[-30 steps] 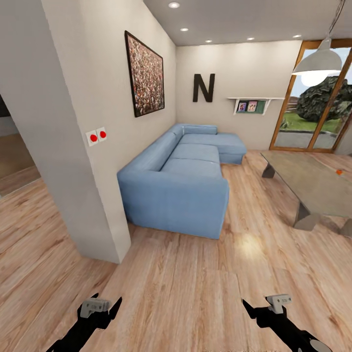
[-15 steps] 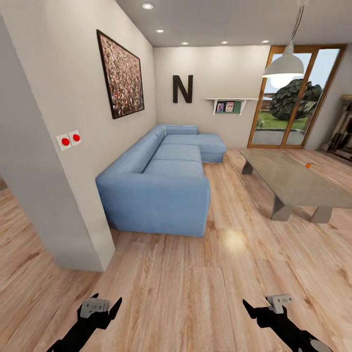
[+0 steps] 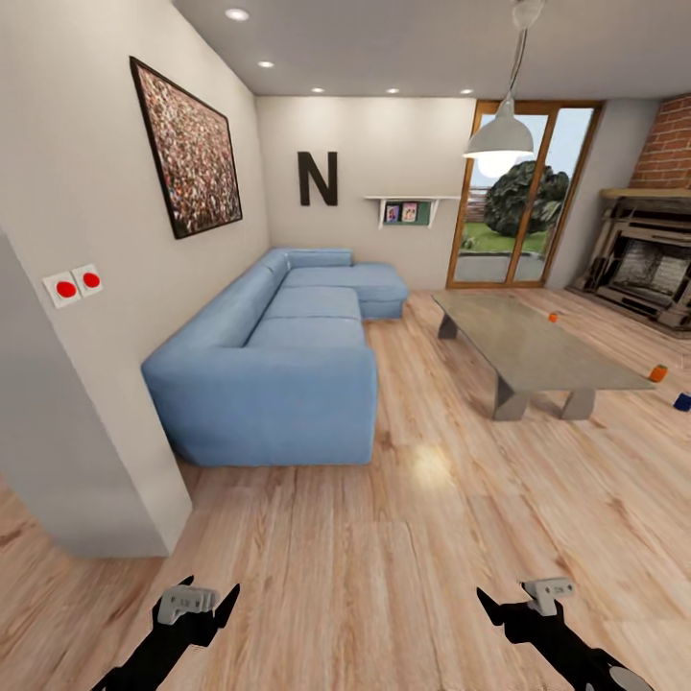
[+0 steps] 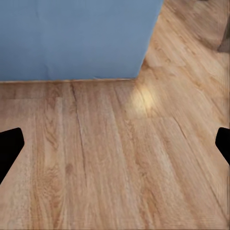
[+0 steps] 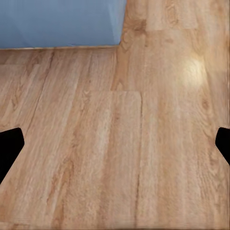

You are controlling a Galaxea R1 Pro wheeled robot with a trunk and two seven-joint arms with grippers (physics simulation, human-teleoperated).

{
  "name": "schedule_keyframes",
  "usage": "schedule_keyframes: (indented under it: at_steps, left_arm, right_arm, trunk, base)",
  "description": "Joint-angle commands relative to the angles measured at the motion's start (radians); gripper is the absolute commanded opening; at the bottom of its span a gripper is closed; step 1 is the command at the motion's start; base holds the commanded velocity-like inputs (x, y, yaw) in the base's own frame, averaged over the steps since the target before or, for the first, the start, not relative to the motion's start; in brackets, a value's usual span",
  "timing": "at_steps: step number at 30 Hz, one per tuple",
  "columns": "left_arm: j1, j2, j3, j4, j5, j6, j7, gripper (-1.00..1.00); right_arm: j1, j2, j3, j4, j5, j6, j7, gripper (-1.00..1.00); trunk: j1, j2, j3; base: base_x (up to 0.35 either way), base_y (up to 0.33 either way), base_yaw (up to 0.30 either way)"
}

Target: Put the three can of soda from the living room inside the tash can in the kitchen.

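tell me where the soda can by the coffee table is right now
In the head view, one orange soda can stands on the floor just beyond the far right edge of the grey coffee table, right of the blue sofa and toward the brick fireplace.

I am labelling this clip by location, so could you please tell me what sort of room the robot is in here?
Most likely a living room: a blue corner sofa stands along the wall, a low coffee table sits on the wood plank floor, and a brick fireplace stands beside glass doors.
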Motion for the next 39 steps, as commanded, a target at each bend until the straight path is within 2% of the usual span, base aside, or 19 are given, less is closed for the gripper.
schedule_keyframes:
  at_steps: [1, 20, 39]
  left_arm:
    - [0.0, 0.0, 0.0, 0.0, 0.0, 0.0, 0.0, 1.0]
    - [0.0, 0.0, 0.0, 0.0, 0.0, 0.0, 0.001, 1.0]
    - [0.0, 0.0, 0.0, 0.0, 0.0, 0.0, 0.001, 1.0]
  right_arm:
    - [0.0, 0.0, 0.0, 0.0, 0.0, 0.0, 0.0, 1.0]
    - [0.0, -0.003, -0.001, 0.0, -0.001, -0.001, 0.0, 1.0]
    - [0.0, -0.003, -0.002, 0.0, -0.003, -0.002, -0.001, 1.0]
  trunk:
    - [0.0, 0.0, 0.001]
    - [0.0, 0.0, 0.013]
    - [0.0, 0.0, 0.025]
  base:
    - [0.0, 0.0, -0.251]
    - [0.0, -0.011, -0.251]
    - [0.0, -0.251, -0.251]
